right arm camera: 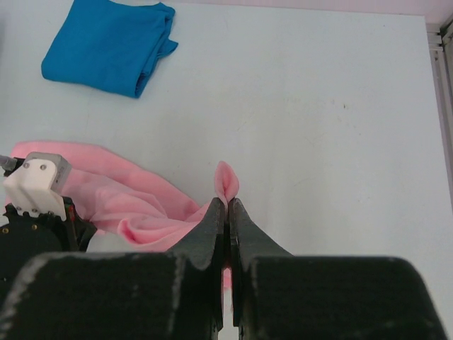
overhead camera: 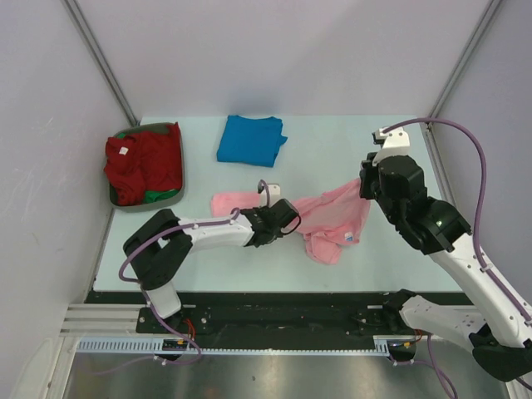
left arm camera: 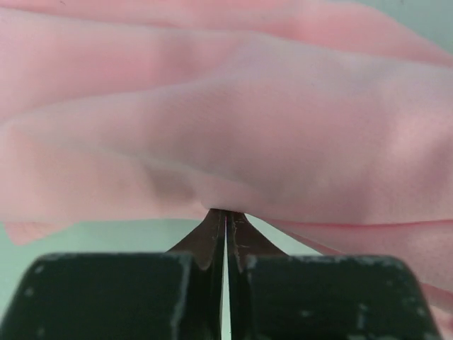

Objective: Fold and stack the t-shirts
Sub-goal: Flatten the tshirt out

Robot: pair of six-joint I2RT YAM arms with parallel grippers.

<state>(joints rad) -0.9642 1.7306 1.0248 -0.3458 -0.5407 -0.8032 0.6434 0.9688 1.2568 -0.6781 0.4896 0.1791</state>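
**Tray** (overhead camera: 179, 158): far left of the left tool. Dark, and holds a crumpled red shirt (overhead camera: 141, 162) with green cloth (overhead camera: 163, 197) at its near edge. Seen in the top view only.

**Blue shirt** (overhead camera: 250, 140): folded, flat on the bench (overhead camera: 332, 141), beyond the left tool and well apart from it. The right wrist view also shows it, up and to the left of the right tool.

**Left tool** (overhead camera: 291, 219): low over the bench, clamped on a fold of the pink shirt. In the top view its own body hides the tips. The left wrist view shows the fingers (left arm camera: 209, 237) pressed together with pink cloth pinched at their ends.

**Pink shirt** (overhead camera: 332, 218): unfolded and rumpled, stretched between the two tools. One strip trails left past the left tool, and the bulk lies on the bench to its right. A white label (overhead camera: 350, 238) at the near right edge shows in the top view only. The shirt fills the left wrist view, leaving only slivers of bench.

**Right tool** (overhead camera: 364, 191): closed on the shirt's right edge. The right wrist view shows a small pink loop standing out past the tips and the left arm (right arm camera: 35, 205) at lower left.
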